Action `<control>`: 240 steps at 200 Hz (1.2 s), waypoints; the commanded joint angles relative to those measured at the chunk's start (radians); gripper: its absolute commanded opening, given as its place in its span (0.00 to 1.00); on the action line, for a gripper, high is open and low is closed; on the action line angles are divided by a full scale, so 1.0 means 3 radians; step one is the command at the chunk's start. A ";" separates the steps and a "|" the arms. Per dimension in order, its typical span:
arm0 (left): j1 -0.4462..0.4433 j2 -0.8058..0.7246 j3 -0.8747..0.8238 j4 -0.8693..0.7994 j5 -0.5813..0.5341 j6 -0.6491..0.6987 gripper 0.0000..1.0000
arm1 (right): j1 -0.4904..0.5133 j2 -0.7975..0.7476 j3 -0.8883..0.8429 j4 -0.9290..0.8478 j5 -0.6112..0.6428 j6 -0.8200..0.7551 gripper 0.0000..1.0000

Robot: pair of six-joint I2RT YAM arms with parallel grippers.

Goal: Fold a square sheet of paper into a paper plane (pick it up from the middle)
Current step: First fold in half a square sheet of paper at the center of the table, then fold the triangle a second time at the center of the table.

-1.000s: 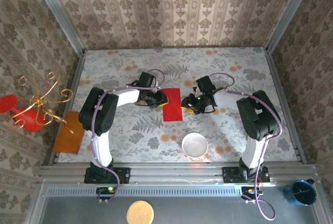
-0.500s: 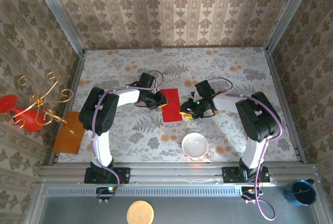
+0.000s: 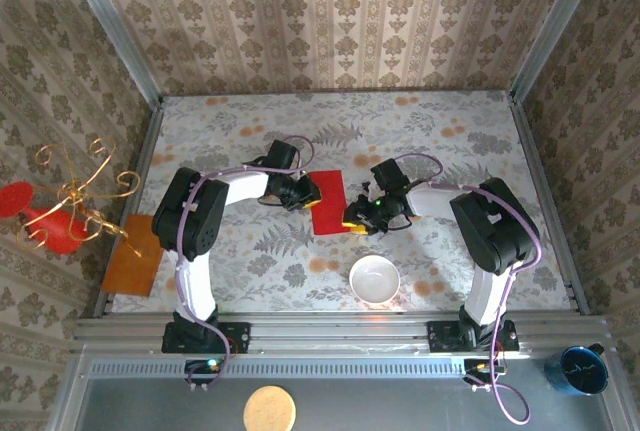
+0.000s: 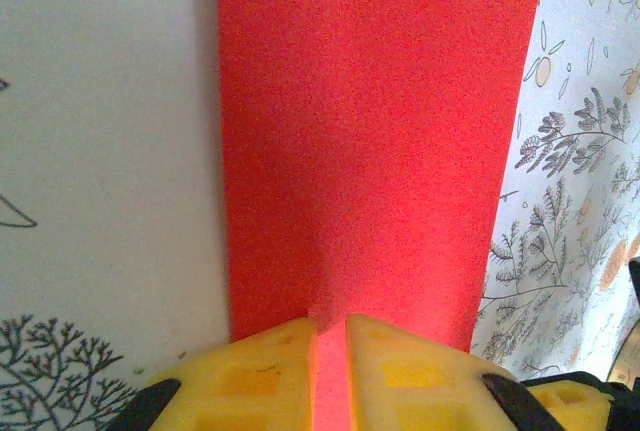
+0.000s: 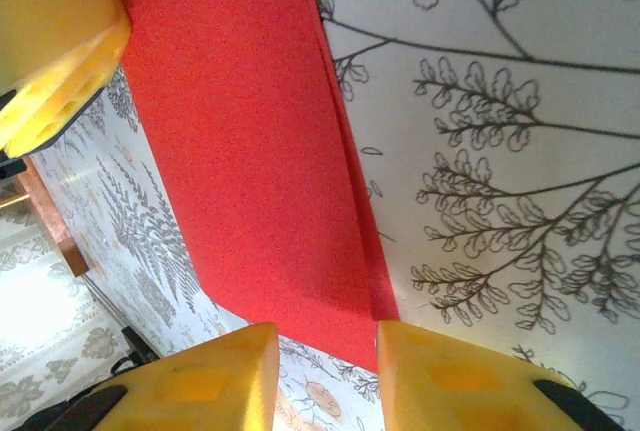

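My table (image 3: 450,141) (fern-print top) carries the white bowl (image 3: 374,278). The red sheet of paper (image 3: 328,206) lies just behind the bowl, and the orange-brown board (image 3: 135,254) sits well to its left, perhaps overhanging the edge.
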 commanded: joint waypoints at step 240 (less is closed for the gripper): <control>0.0065 0.0020 0.0160 -0.0017 0.0023 0.0123 0.16 | -0.0014 -0.0253 -0.0223 0.0117 0.0155 0.0200 0.02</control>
